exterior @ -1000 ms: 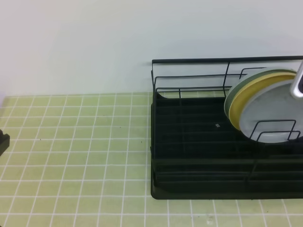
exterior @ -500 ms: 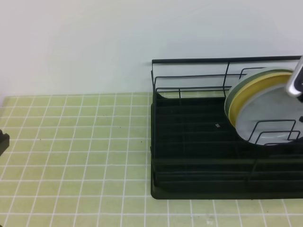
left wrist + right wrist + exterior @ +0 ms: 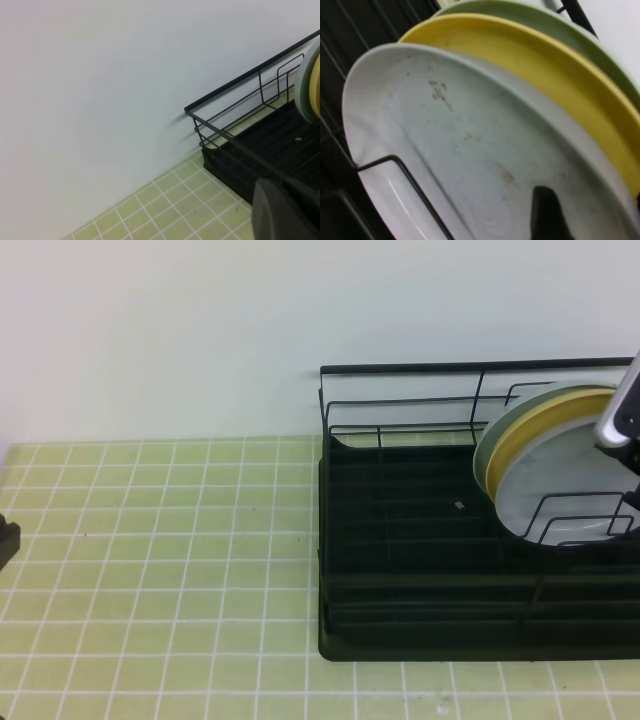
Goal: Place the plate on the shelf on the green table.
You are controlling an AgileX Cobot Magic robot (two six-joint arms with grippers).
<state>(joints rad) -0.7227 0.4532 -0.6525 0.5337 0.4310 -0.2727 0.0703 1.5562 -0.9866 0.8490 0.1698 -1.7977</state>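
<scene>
While tilted in from the far right edge, right gripper [image 3: 622,420] hangs just over the plate [image 3: 565,485]; jaw spread impossible to judge. Plate stands on edge in the shelf [image 3: 400,540], front of a yellow plate [image 3: 520,435], on the green table [image 3: 160,540]. Left gripper [image 3: 285,212] pressed together, well apart at left.

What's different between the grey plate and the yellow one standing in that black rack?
The grey plate is pale grey-blue with faint dark specks; the yellow plate is plain yellow. The grey plate stands in front, nearest the camera, with a wire loop across its lower face; the yellow plate sits behind it, only its rim and edge showing. Both are round, shallow and lean on edge in the rack.
</scene>
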